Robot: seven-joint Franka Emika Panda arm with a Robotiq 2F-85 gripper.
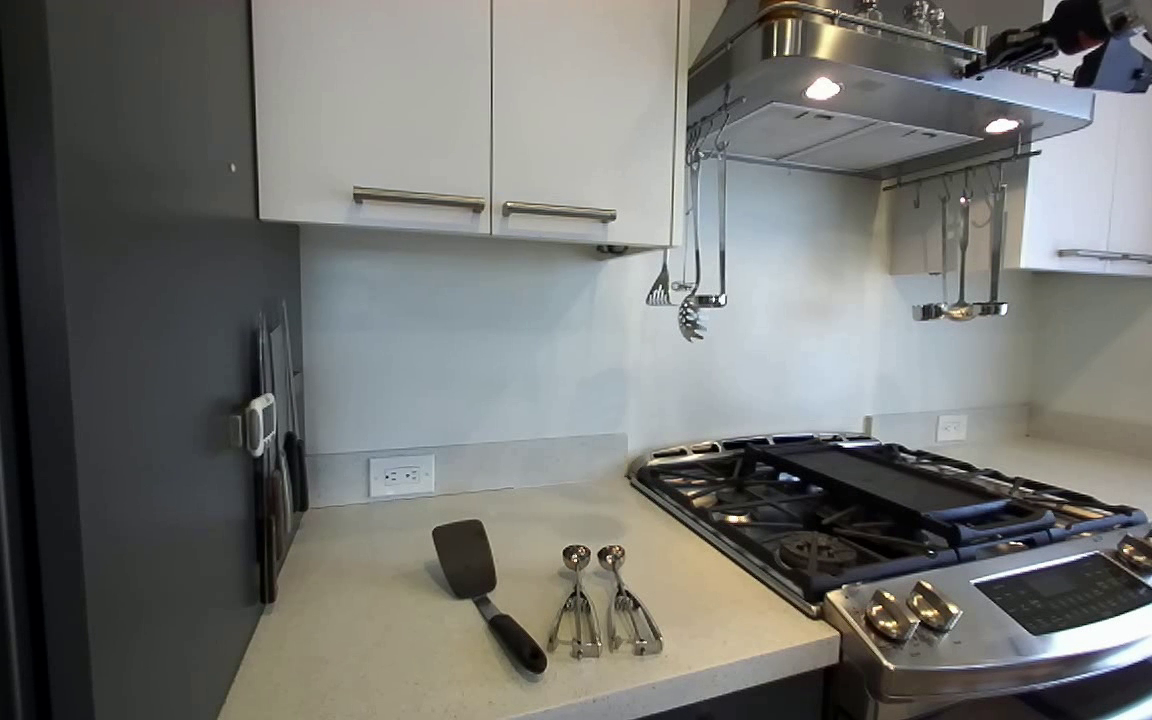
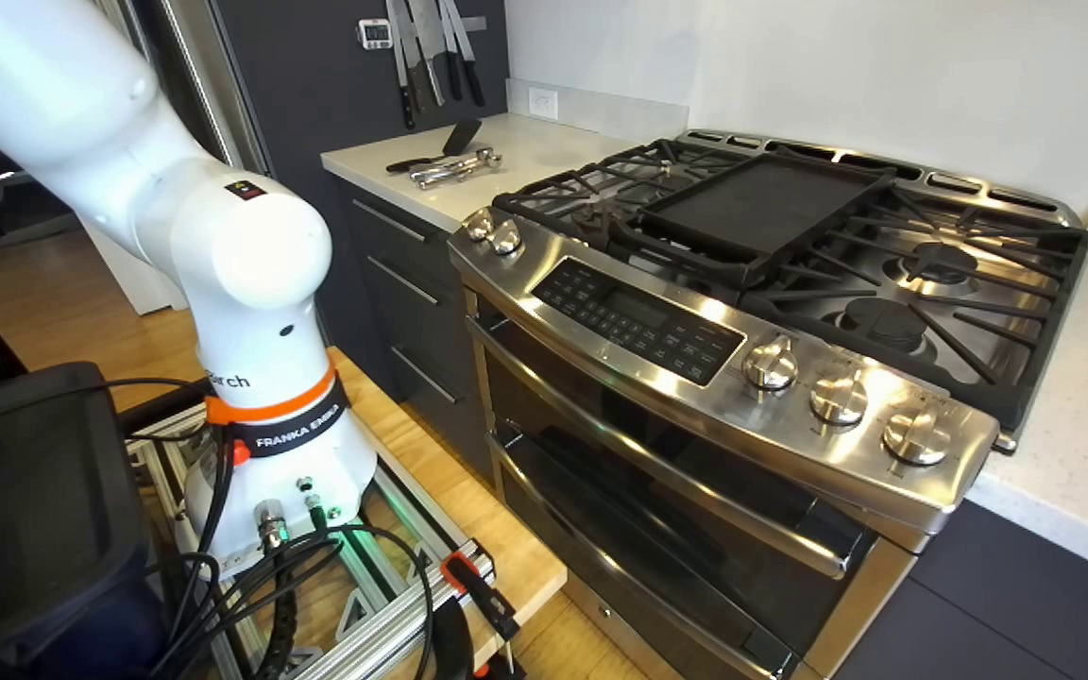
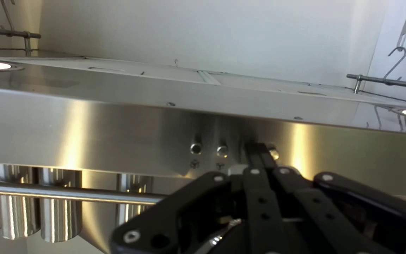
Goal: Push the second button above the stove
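The stainless-steel stove [image 1: 996, 660] shows in both exterior views [image 2: 771, 425], with black grates, a griddle and silver knobs. Above it is the steel hood [image 1: 896, 75]. In the wrist view, which stands upside down, the hood's front face [image 3: 118, 134] carries a row of small round buttons. Two buttons, a left button [image 3: 196, 148] and a middle button [image 3: 222, 151], have fan symbols. A right button [image 3: 274, 153] is partly covered by my fingers. My gripper [image 3: 257, 146] is shut and empty, fingertips at the hood face; I cannot tell whether they touch. It also shows in an exterior view [image 1: 974, 68].
A metal rail [image 3: 118, 197] and steel canisters [image 3: 61, 211] are at the hood's top. Utensils hang from rails under the hood [image 1: 961, 250]. White cabinets [image 1: 576, 110] stand beside it. A spatula [image 1: 466, 560] and two scoops [image 1: 576, 610] lie on the counter [image 1: 356, 640].
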